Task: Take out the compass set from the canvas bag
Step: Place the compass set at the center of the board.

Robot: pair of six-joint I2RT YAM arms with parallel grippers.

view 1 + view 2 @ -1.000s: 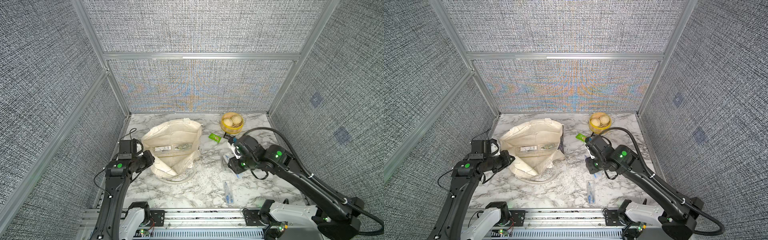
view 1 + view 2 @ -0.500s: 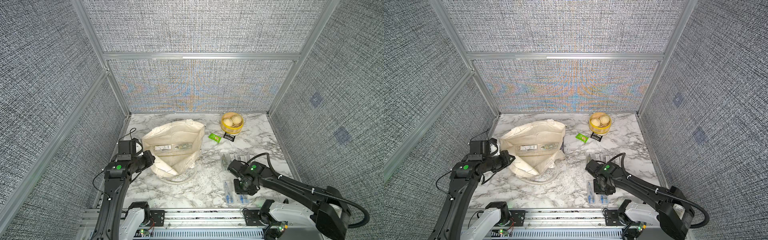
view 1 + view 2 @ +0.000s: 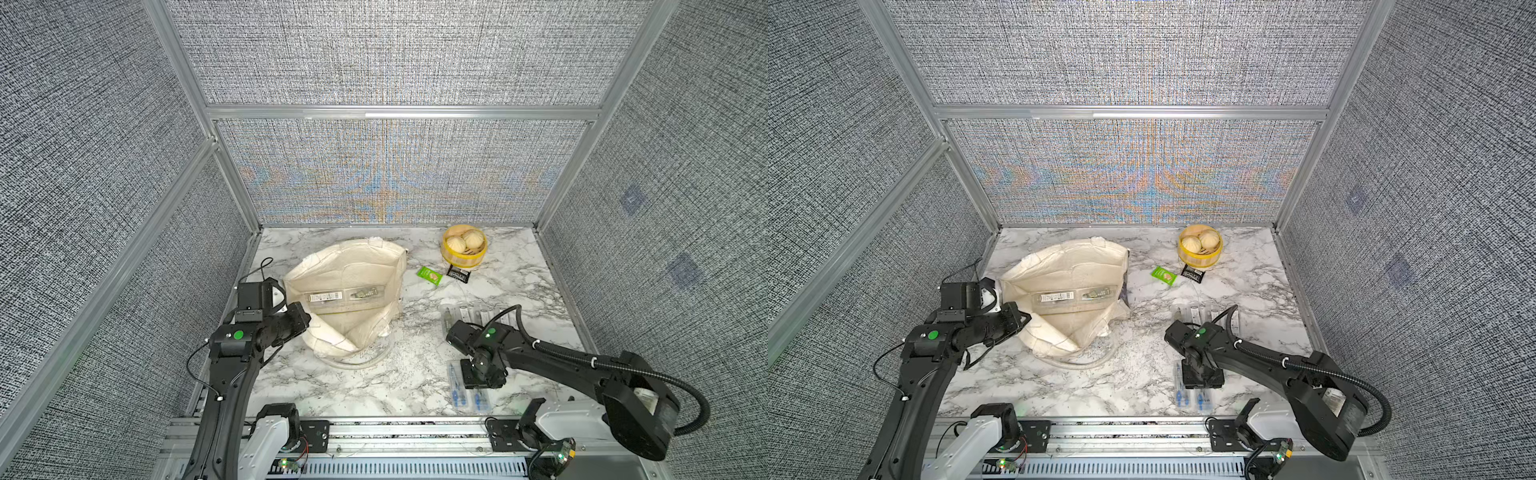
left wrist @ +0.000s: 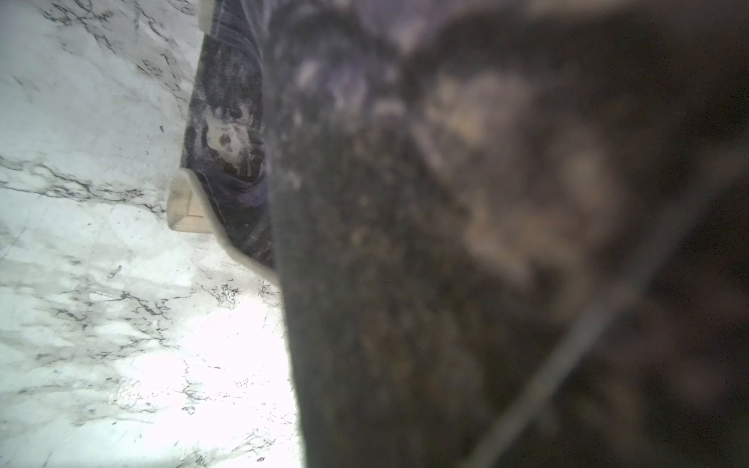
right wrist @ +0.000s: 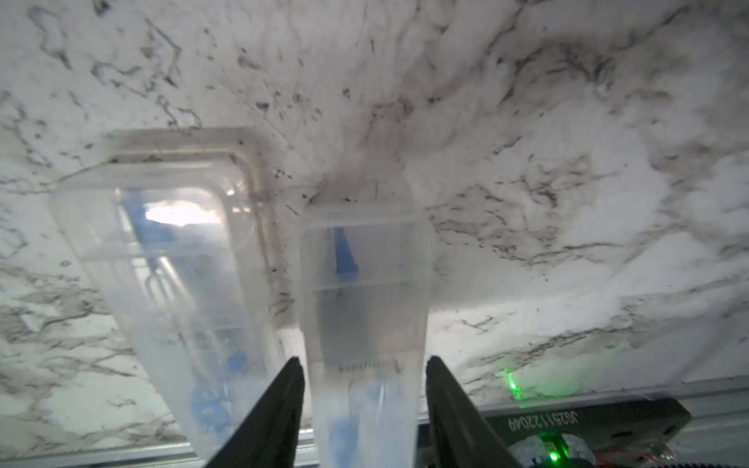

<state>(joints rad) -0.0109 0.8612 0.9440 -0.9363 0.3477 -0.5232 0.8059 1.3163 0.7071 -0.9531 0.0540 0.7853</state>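
Note:
The cream canvas bag [image 3: 349,270] [image 3: 1071,266] lies open at the table's left, with a clear labelled case [image 3: 345,296] inside it. My left gripper [image 3: 305,322] is at the bag's near-left rim, shut on the cloth. Its fingers are hidden, and the left wrist view shows the bag's dark printed panel [image 4: 227,121] close up. Near the front edge lie two clear compass set cases side by side [image 3: 457,388] [image 5: 170,251]. My right gripper [image 5: 364,364] [image 3: 482,384] is open astride one of them [image 5: 364,291], with a slim gap on each side.
At the back right is a yellow steamer basket [image 3: 463,245] with buns. A green packet [image 3: 429,275] and a black packet [image 3: 458,274] lie in front of it. Several clear cases sit behind my right arm. The metal rail [image 3: 374,432] borders the front edge.
My right arm swung from mid-table to the front edge with a clear case, laid it beside the one there, and its jaws spread. The left arm and bag stayed still.

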